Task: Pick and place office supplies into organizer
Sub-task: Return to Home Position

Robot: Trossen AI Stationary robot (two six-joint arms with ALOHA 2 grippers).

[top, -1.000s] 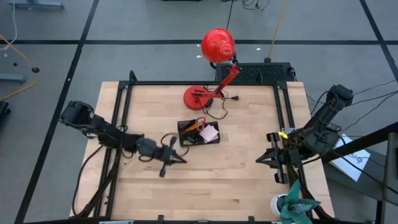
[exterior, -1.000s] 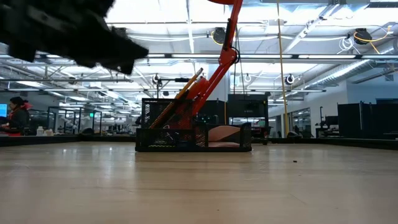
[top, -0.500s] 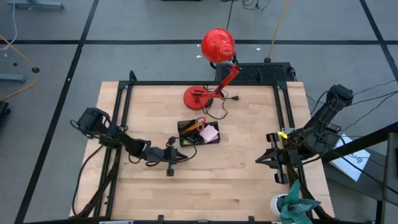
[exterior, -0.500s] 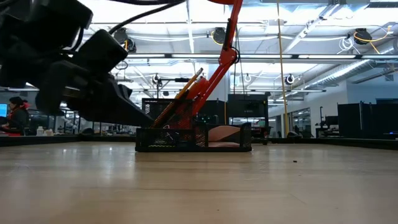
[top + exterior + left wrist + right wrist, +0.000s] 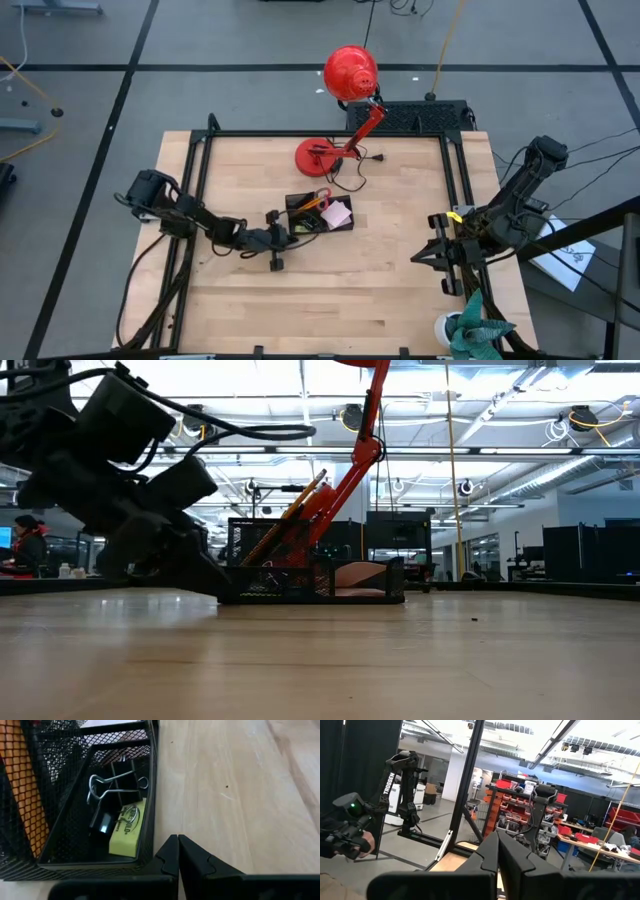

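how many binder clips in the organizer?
2, both in one end compartment of the organizer: one clip with wire handles showing, a second clip against the yellow piece. Mesh may hide more.

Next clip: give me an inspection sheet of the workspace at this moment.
Surface: light wooden table.
Job's things: black mesh tray holds scissors, pink note pad, pencils, clips, yellow piece.
Clutter: red lamp behind the tray.
Pincers: left pincer shut, empty, beside the tray's corner; right pincer shut, at the table's right edge.
Cables: lamp cord on the table.
Surroundings: a person far off in the room.
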